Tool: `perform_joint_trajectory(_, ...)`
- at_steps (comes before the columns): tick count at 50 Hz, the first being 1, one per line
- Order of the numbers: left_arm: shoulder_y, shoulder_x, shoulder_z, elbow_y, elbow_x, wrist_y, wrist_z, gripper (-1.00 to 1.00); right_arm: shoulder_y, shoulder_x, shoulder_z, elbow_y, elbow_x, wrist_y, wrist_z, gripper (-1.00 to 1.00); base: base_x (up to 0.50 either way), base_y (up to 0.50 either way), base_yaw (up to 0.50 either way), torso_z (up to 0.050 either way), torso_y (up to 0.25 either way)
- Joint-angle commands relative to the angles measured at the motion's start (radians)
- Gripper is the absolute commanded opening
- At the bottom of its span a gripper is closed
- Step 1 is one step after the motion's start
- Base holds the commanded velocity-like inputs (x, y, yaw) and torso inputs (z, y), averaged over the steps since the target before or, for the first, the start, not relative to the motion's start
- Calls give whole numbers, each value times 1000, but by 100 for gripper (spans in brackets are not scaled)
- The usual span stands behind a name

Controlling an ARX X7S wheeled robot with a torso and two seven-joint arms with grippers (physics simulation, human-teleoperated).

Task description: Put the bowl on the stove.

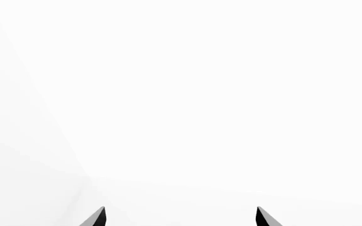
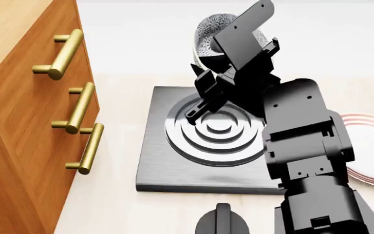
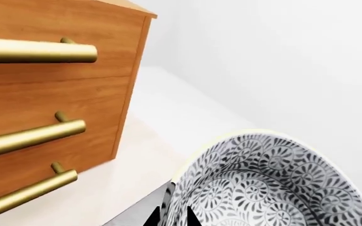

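Note:
The bowl (image 2: 211, 28), patterned grey and white, is held tilted in the air above the far edge of the stove (image 2: 174, 168), a dark grey slab with raised concentric rings. My right gripper (image 2: 204, 68) is shut on the bowl's rim, and the arm hides most of the bowl in the head view. In the right wrist view the bowl (image 3: 275, 183) fills the lower right, its wall pinched in the right gripper (image 3: 171, 215), with a corner of the stove (image 3: 130, 214) beside it. The left gripper (image 1: 181, 216) is open and faces only white.
A wooden drawer cabinet (image 2: 37, 122) with brass handles stands close along the stove's left side. A round black knob (image 2: 221, 222) lies in front of the stove. A white plate with red rim rings (image 2: 372, 146) lies to the right, partly behind my arm.

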Motion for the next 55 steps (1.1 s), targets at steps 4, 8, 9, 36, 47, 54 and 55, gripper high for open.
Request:
perform_joint_trajectory(4,-2,16,-34,0,4,-12,17,100,3,-63,112,35,-78,47,-6,-100,0,0,0,0,0)
perform_joint_trajectory(8,-6,18,-26,-3,4,-10,19,100,-2,-63,114,35,-85,77,12,-100,0,0,0,0,0)
perform_joint_trajectory(9,-8,18,-22,-3,4,-11,19,100,-9,-62,117,35,-85,85,22,-100,0,0,0,0,0)
perform_joint_trajectory(36,-9,25,-15,-8,10,-10,22,100,-63,-62,154,35,-84,71,44,-100,0,0,0,0,0)
perform_joint_trajectory(47,-8,27,-17,-7,10,-10,21,100,-68,-65,176,35,-83,71,43,-100,0,0,0,0,1)
perform_joint_trajectory(54,-8,29,-16,-8,10,-8,23,100,-72,-63,158,35,-92,35,52,-100,0,0,0,0,0)
perform_joint_trajectory(55,-8,29,-16,-8,10,-8,23,100,-72,-63,156,35,-91,35,52,-100,0,0,0,0,0)
